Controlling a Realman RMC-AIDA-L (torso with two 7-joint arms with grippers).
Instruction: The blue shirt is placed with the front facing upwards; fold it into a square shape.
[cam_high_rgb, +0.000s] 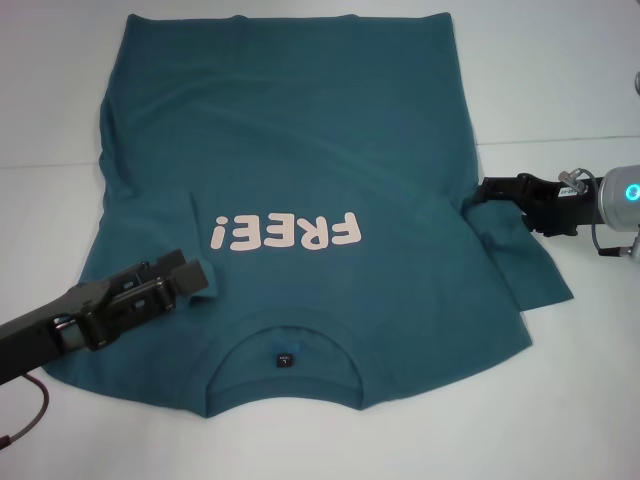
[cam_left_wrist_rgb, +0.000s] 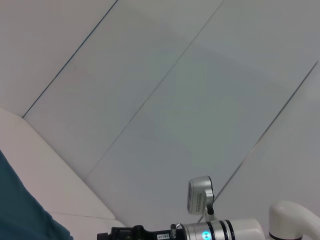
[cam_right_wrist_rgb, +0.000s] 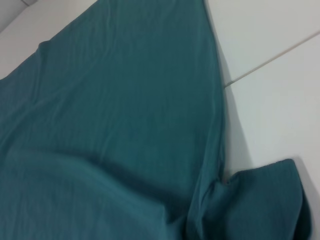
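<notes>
shirt (cam_high_rgb: 300, 150) lay face-up on the white tabletop (cam_high_rgb: 560, 90), collar nearest the robot, left sleeve apparently already folded in. left pincer (cam_high_rgb: 195, 280) hovered over that fold; grip state could not be told. right pincer (cam_high_rgb: 485, 190) met the right armpit, seemingly open. likely step: right sleeve fold; next, carry it inward.

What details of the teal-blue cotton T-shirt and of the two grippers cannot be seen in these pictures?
- Small dark neck label, head view: print too small to read.
- Left gripper, head view: fingers merge into one dark block over the teal-blue cotton T-shirt.
- Right gripper, head view: tips meet the sleeve fold; grip unclear.
</notes>
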